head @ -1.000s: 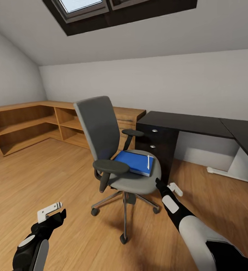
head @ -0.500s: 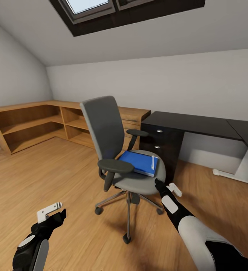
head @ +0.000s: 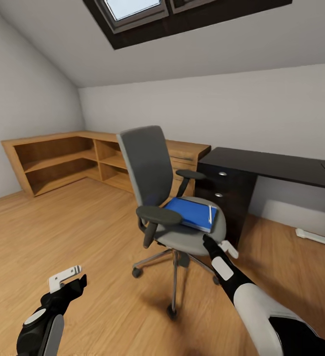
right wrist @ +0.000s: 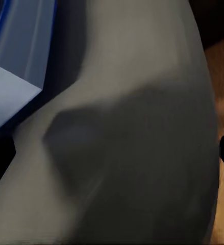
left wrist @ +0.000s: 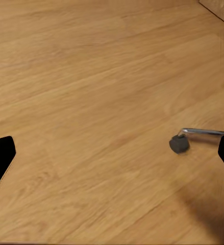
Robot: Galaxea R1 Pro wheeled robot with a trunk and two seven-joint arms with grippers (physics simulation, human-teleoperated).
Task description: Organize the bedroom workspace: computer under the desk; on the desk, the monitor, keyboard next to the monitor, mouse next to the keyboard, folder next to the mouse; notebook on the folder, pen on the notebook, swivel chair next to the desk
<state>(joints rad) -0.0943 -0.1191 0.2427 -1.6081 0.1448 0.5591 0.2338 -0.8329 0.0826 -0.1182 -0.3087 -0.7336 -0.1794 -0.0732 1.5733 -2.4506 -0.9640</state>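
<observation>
On the seat of the swivel chair, toward its front right corner, we see the blue folder lying flat with a thin white pen along its right edge. Our right gripper sits just at the seat's front right rim, close beside the folder's near corner; in the right wrist view the grey seat looms close with the folder's corner at one side, and only black tips at the picture's sides show, so we judge the fingers spread wide with nothing held between them. Whether a finger touches the seat we cannot tell.

Just behind the chair's right side stands the desk, its black drawer unit near the seat's right edge, with a narrow strip of floor between them. Beneath the desktop, open floor runs back to the wall and to a white leg.

Our left gripper hangs low over the bare wood floor, well apart from the chair, its fingers parted and empty. In the left wrist view a castor on a chrome leg stands near. Wide free floor stretches left toward the low wooden cabinets along the walls.
</observation>
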